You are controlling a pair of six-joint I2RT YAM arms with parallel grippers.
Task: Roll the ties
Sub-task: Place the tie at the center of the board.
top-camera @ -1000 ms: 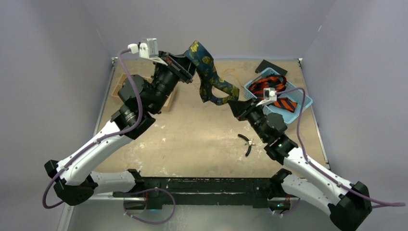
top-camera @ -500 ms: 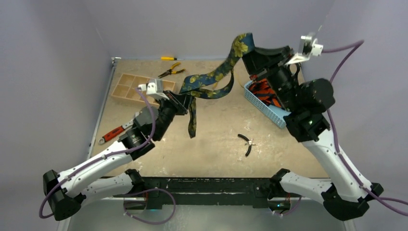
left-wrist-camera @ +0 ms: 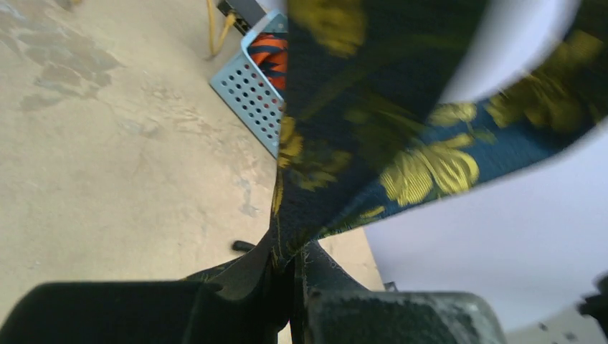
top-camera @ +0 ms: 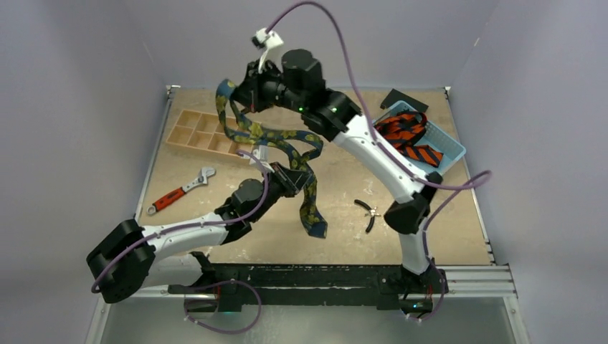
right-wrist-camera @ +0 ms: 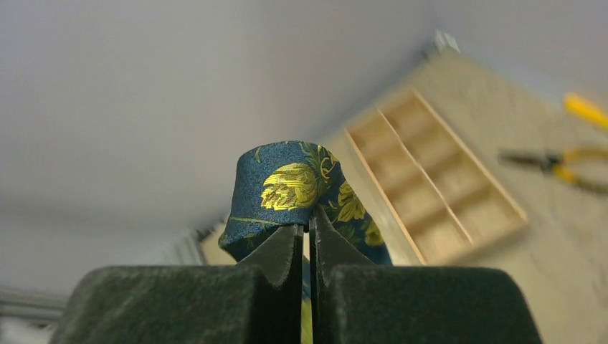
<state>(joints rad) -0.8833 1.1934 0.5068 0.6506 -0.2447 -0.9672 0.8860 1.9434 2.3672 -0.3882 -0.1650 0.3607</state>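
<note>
Here, the navy tie (top-camera: 251,129) hangs in the air between the two arms, lifted off the bench (top-camera: 337,193) for most of its length. The right end effector (top-camera: 235,94), reaching across to the far left above the wooden tray (top-camera: 188,135), is shut on a fold near one end; its wrist view shows fabric looped over the closed fingertips. The left end effector (top-camera: 292,176) is clamped on the tie farther along, and the wide blade drops from it toward the near edge; whether the tip touches the bench cannot be told. The long axis runs from far left down to near centre, sagging and twisted between the grips, with the left arm nearer the free blade. The fabric is dark blue with gold-yellow floral motifs, limp and unrolled, so rolling appears not yet begun. The orange-and-black ties (top-camera: 405,132) lie in the blue basket (top-camera: 456,145).
</note>
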